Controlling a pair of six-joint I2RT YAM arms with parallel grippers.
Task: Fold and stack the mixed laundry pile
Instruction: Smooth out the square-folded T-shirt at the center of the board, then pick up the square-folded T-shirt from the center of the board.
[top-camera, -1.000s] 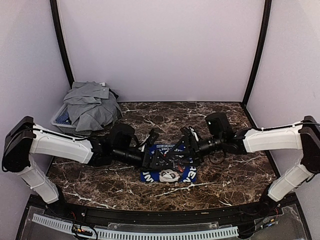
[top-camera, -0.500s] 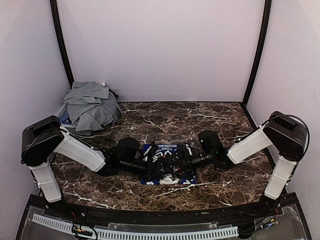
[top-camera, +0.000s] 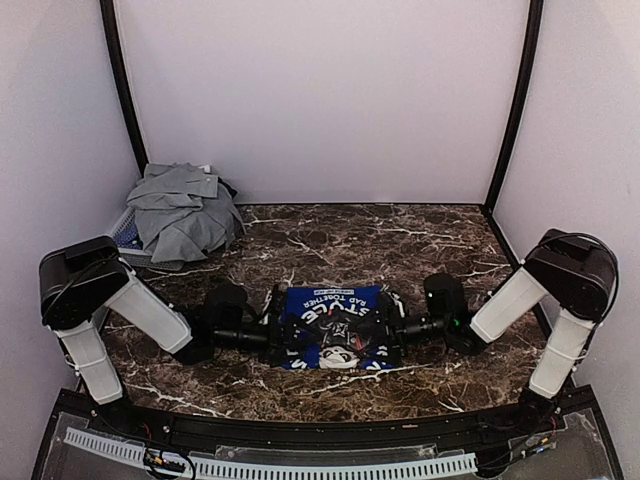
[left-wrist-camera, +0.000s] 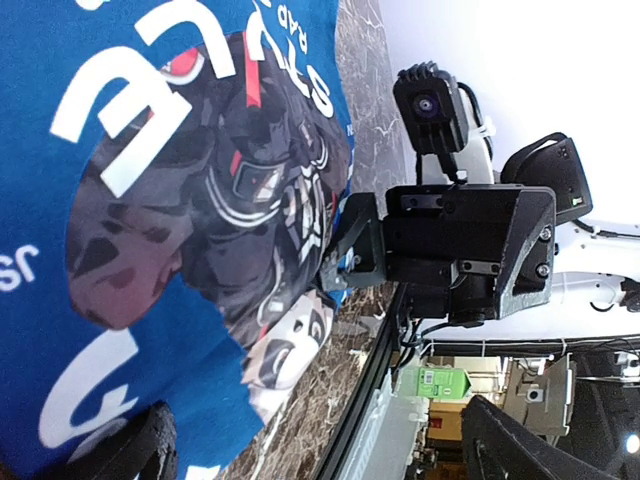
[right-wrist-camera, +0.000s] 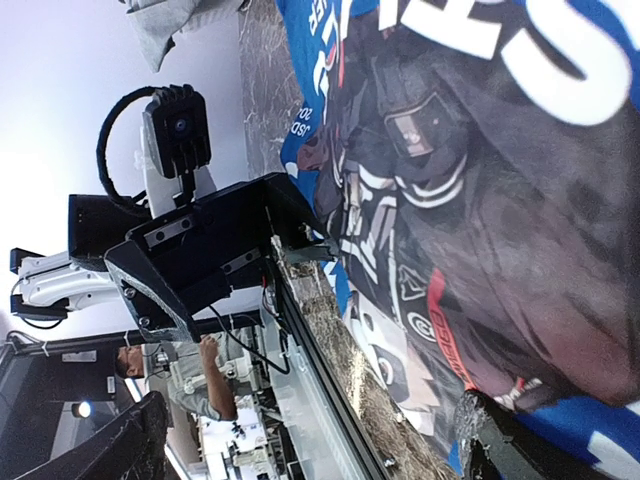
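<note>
Marble table (top-camera: 330, 235) | blue T-shirt (top-camera: 335, 322) flat between left gripper (top-camera: 277, 336), right gripper (top-camera: 394, 330) | jaws apart

White arm shells (top-camera: 150, 312), black joints (top-camera: 75, 280); looped cable (right-wrist-camera: 105, 150)

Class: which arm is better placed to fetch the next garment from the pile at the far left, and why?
Left. The grey garments lie far left, on its side; the left tool is open beside the blue T-shirt. The right tool would have to cross it.
</note>
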